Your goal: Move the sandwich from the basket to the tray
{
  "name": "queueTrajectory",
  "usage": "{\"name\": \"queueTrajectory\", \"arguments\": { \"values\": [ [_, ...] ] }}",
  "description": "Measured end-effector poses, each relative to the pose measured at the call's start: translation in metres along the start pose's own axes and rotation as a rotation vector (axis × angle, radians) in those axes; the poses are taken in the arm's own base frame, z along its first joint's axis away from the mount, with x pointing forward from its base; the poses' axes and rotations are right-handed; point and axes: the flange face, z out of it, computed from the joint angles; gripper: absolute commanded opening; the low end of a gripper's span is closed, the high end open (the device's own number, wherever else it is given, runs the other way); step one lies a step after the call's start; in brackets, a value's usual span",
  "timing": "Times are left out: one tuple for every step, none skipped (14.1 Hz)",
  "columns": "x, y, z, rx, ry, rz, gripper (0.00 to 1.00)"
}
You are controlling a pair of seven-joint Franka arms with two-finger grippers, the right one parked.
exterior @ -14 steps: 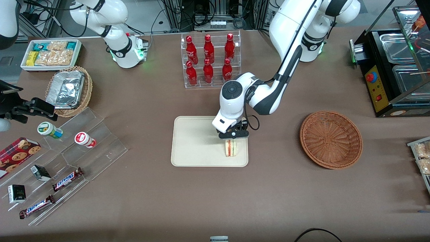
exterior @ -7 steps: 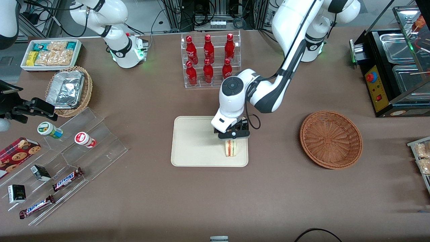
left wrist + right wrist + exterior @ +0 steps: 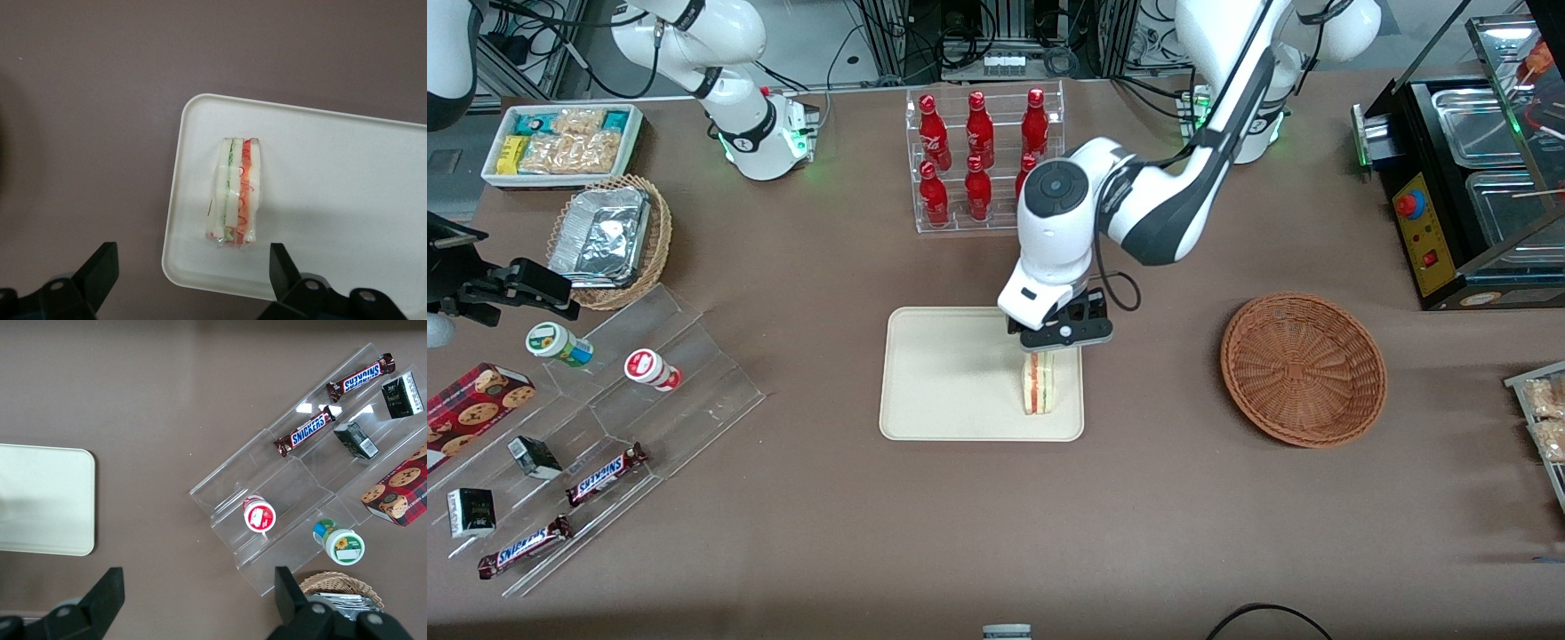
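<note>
The claw (image 3: pixel 1049 349) hangs directly above the sandwich (image 3: pixel 1038 384), its fingers (image 3: pixel 100 267) spread wide and clear of the bread, gripping nothing. The sandwich stands on its edge on the tray (image 3: pixel 943 391), below the claw and close to the tray's rim on the side toward the basket (image 3: pixel 1303 369), which sits empty well off toward the working arm's end of the tabletop.

The placing looks done, so the risks lie in the retreat. The wedge balances on a narrow edge; a sideways sweep of the claw much lower than this could clip its top and tip it flat, or nudge it over the low rim just beside it. Keeping this height during any lateral travel would probably avoid that. The wrapper also seems slick, so a light brush might slide it.
</note>
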Motion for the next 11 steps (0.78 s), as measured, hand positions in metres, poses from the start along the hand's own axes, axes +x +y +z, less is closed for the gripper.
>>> {"name": "queueTrajectory", "arguments": {
  "values": [
    [0.007, -0.011, -0.017, 0.000, 0.006, -0.019, 1.00],
    [0.017, -0.025, -0.037, -0.006, 0.017, -0.045, 1.00],
    [0.028, -0.042, -0.056, -0.010, 0.025, -0.073, 1.00],
    [0.037, -0.059, -0.075, -0.010, 0.030, -0.098, 1.00],
    [0.042, -0.074, -0.091, -0.008, 0.032, -0.119, 1.00],
    [0.045, -0.087, -0.105, -0.003, 0.029, -0.137, 1.00],
    [0.046, -0.099, -0.116, 0.006, 0.024, -0.153, 1.00],
    [0.048, -0.109, -0.124, 0.014, 0.018, -0.167, 1.00],
    [0.051, -0.120, -0.130, 0.022, 0.012, -0.183, 1.00],
    [0.054, -0.131, -0.136, 0.028, 0.008, -0.201, 1.00],
    [0.059, -0.143, -0.142, 0.033, 0.005, -0.221, 1.00]
  ]
}}
